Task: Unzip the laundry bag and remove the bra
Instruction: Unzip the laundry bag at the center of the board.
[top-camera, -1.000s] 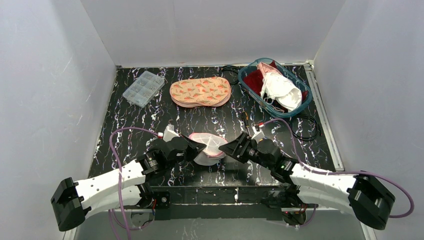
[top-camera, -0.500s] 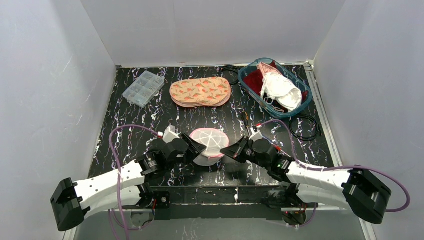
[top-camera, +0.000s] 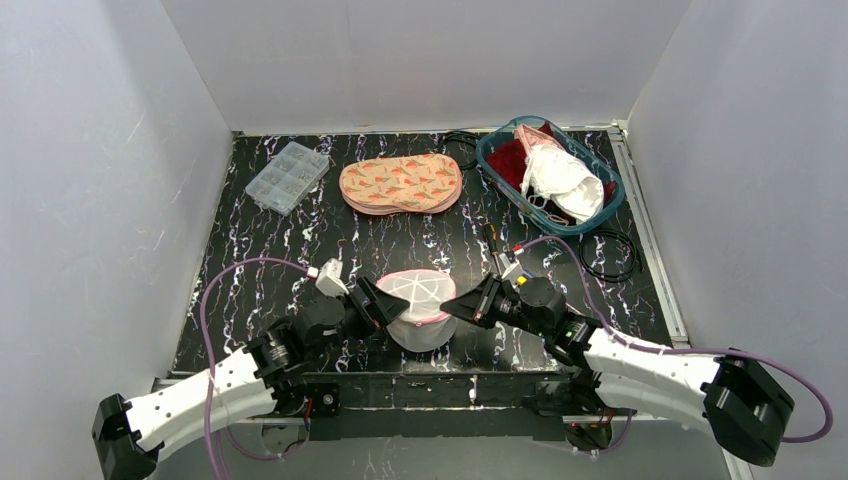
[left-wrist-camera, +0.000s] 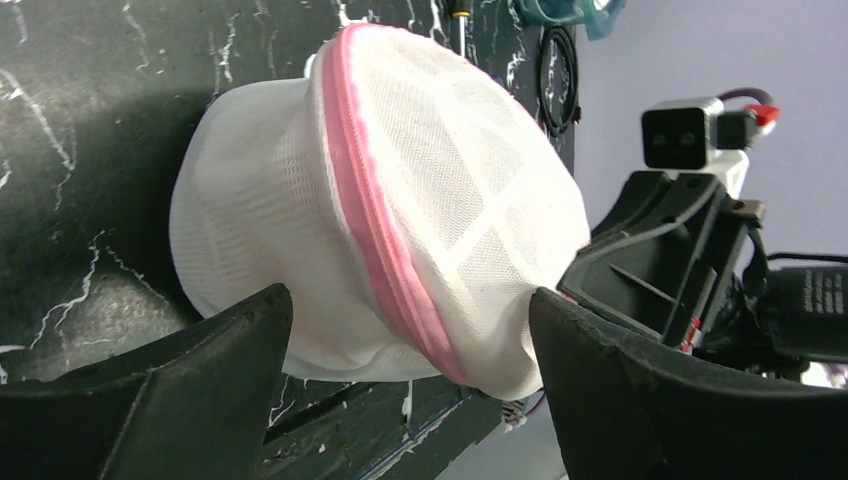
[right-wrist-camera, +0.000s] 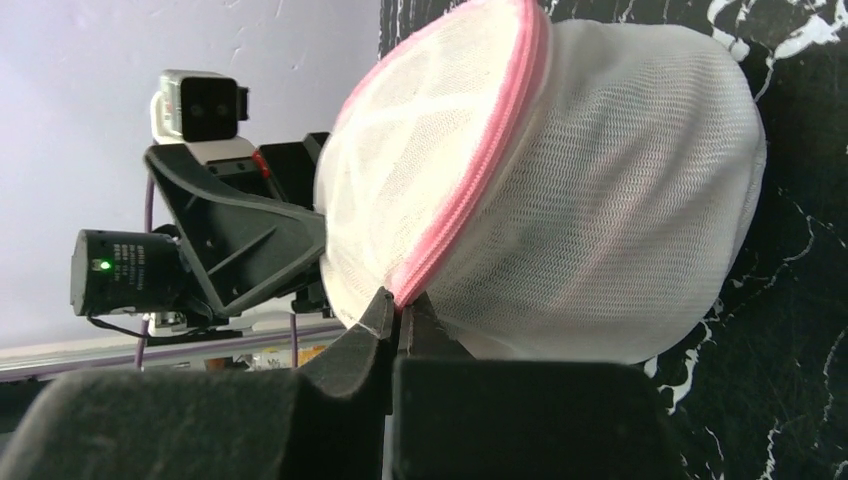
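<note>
One laundry bag (top-camera: 415, 305), one basket (top-camera: 482, 158)

1. The left fingers (left-wrist-camera: 200, 390), clamped on the white mesh laundry bag (top-camera: 415, 315) a second ago, now stand spread wide, one on either side of it.
2. The right fingers (right-wrist-camera: 362, 340), spread apart before, now pinch shut on the pink zipper band (right-wrist-camera: 480, 170) at the bag's right edge.
3. The bag, earlier a tilted, flattened disc between the arms, now stands puffed up on the black marbled worktop (top-camera: 300, 220), round face upward.
4. The white left arm (top-camera: 230, 375) still reaches in from the near-left corner.
</note>
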